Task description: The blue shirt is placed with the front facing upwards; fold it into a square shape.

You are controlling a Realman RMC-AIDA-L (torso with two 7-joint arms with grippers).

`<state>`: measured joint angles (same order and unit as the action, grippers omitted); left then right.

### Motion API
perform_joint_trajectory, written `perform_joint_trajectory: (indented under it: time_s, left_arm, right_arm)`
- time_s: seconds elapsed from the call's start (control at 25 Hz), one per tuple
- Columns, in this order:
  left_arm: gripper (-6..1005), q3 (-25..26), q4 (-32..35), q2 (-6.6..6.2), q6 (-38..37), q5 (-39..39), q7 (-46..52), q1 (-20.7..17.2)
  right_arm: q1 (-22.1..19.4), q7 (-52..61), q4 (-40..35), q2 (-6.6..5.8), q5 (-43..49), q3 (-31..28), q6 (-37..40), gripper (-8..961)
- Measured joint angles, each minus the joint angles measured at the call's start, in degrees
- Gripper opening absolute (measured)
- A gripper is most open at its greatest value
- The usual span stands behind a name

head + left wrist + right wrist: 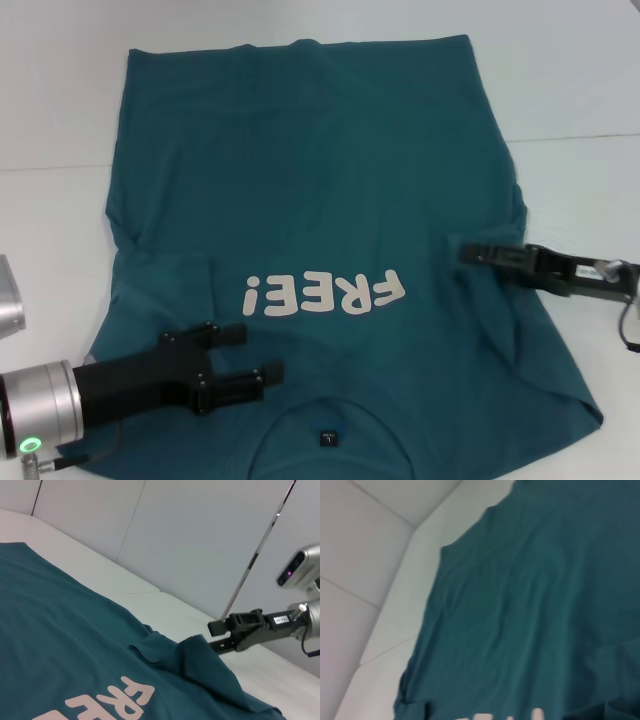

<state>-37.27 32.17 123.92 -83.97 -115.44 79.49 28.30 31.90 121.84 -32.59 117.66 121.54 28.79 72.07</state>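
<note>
The blue shirt (pixel 320 180) lies face up on the white table (pixel 570 80), collar and dark label (pixel 328 437) nearest me, with the pale "FREE!" lettering (pixel 325 293) across the chest. Both sleeves look turned in over the body. My left gripper (pixel 262 355) is open just above the shirt's shoulder, left of the collar. My right gripper (pixel 463 253) reaches in over the shirt's right side. In the left wrist view the right gripper (pixel 215 636) shows its fingers apart, beside a raised ridge of the shirt (pixel 60 645). The right wrist view shows the shirt, the table and the wall.
White table surface surrounds the shirt, with a seam (pixel 575 137) running across on the right. A pale panelled wall (pixel 190 535) stands behind the table. A thin cable (pixel 252 562) hangs down near the right arm.
</note>
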Motion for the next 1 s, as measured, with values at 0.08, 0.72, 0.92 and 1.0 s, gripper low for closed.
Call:
perform_joint_trajectory:
  time_s: [0.08, 0.72, 0.92, 1.0]
  left_arm:
    - [878, 0.0, 0.0, 0.00, 0.3, 0.1, 0.0, 0.0]
    - [878, 0.2, 0.0, 0.00, 0.6, 0.1, 0.0, -0.3]
    - [878, 0.2, 0.0, 0.00, 0.6, 0.2, 0.0, -0.3]
    - [878, 0.2, 0.0, 0.00, 0.5, 0.2, 0.0, -0.3]
  right_arm:
    - [0.9, -0.1, 0.2, 0.23, 0.1, 0.3, 0.0, 944]
    - [4.3, -0.1, 1.0, -0.07, -0.1, 2.8, 6.4, 942]
    - [3.0, -1.8, 0.8, -0.66, -1.0, 2.4, 9.3, 942]
    - [2.1, -2.9, 0.8, -0.91, -2.2, 2.3, 10.1, 942]
